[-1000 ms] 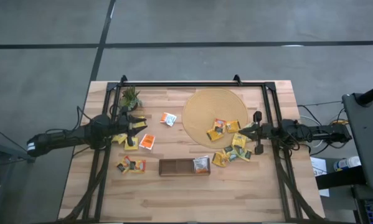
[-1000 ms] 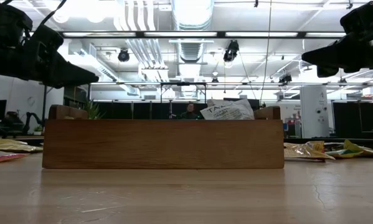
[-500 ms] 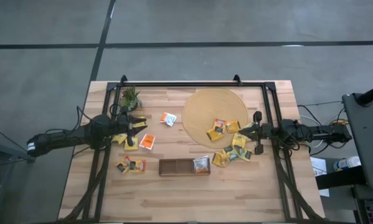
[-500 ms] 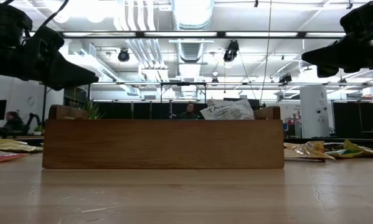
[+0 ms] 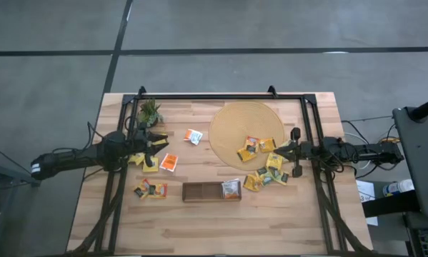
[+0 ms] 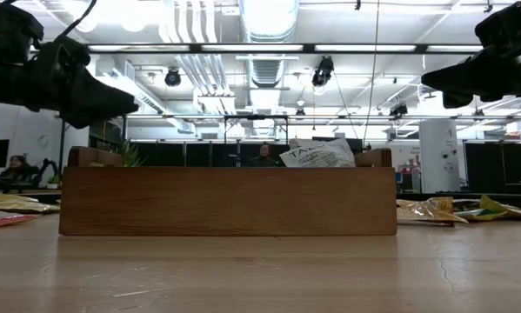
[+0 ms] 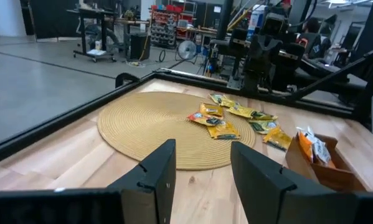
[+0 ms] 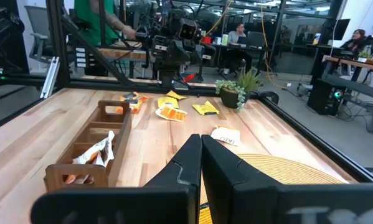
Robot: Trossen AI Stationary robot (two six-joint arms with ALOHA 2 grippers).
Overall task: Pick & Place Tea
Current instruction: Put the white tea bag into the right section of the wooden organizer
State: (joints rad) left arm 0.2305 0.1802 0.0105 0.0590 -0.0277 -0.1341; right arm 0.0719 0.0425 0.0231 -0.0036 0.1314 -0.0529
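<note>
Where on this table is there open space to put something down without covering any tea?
The near strip of bare wooden table below the dark brown oblong tray is free, as is the far half of the round woven mat. It is crowded around the yellow sachets at the mat's near right edge, by the right tool.

You are looking past the left gripper (image 7: 202,177), whose two dark fingers (image 7: 158,177) stand apart with nothing between them, above bare wooden table (image 7: 61,158). Beyond them lies the round woven mat (image 7: 149,124). A few yellow tea sachets (image 7: 212,121) rest on the mat's far part, and more trail off it towards the brown tray (image 7: 320,165), which holds a white-and-orange sachet (image 7: 311,144). Farther off, the other arm (image 7: 270,53) stands over the sachets. A black frame rail (image 7: 61,118) edges the table.
</note>
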